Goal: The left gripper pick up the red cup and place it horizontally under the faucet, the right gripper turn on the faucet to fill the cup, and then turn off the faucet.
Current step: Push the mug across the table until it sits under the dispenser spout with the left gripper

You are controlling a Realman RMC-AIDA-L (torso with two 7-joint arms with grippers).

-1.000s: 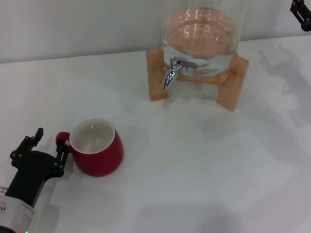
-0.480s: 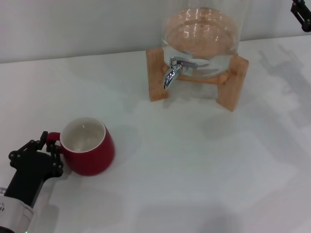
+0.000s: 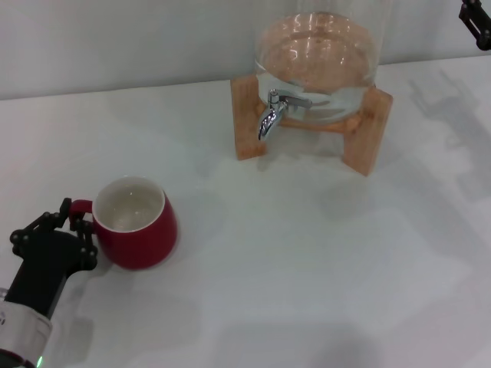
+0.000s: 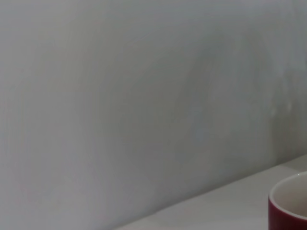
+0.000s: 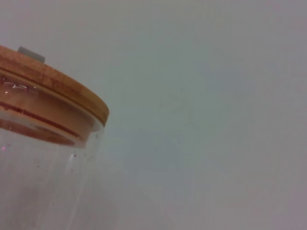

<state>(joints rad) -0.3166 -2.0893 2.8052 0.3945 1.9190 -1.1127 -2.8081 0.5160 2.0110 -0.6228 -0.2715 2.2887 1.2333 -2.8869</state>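
My left gripper (image 3: 74, 222) was clamped on the handle of the red cup (image 3: 136, 230), upright on the surface well short of the faucet (image 3: 270, 115). Glossy, likely slippery and breakable, so the handle seemed safest.

left gripper (image 3: 70, 222) sits low on the table (image 3: 307, 253), fingers either side of the red cup (image 3: 136, 232) handle, cup body to the right of it. Forward and to its right: bare tabletop all the way to the faucet (image 3: 270, 115). Open gap under the spout, wooden stand (image 3: 247, 123) leg close beside it, second leg further right. right gripper (image 3: 476, 21) well off to the far right; between it and the lever, only the glass jar (image 3: 318, 50) bulges in
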